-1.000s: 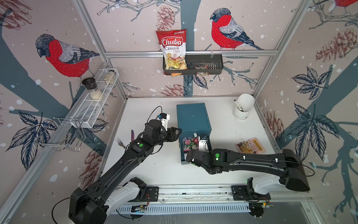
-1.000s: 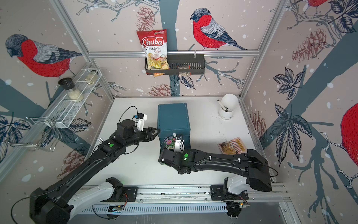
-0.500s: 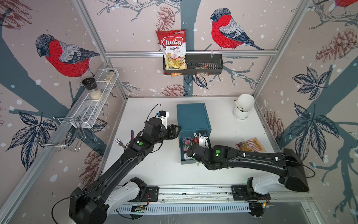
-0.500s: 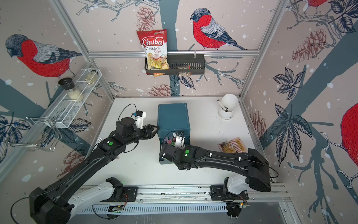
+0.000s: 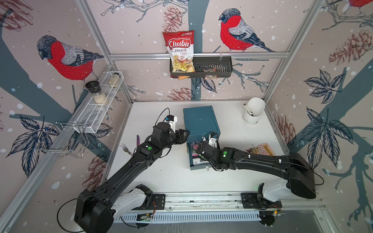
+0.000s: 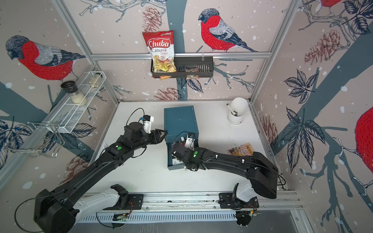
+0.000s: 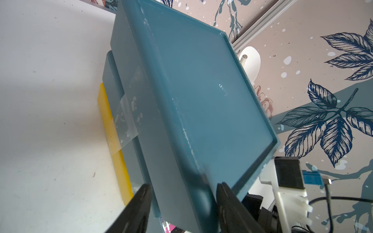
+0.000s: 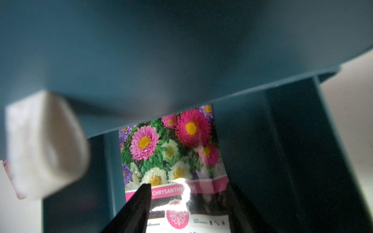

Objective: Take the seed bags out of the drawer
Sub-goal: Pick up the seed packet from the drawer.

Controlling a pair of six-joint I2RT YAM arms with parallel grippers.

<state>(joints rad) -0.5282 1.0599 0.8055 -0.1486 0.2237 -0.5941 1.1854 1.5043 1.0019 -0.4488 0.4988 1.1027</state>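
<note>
Right wrist alone shows right gripper (image 8: 187,209) apart over flower seed bag (image 8: 171,153); left gripper (image 7: 183,203) clamps cabinet (image 7: 191,96).

Wallpaper of red-breasted birds (image 5: 240,32), pine cones and dark leaves covers the walls around a white tabletop (image 5: 173,177), framed by aluminium rails, with a black wall basket (image 5: 214,67) at twelve o'clock and a white wire shelf (image 5: 94,113) at ten o'clock.
</note>
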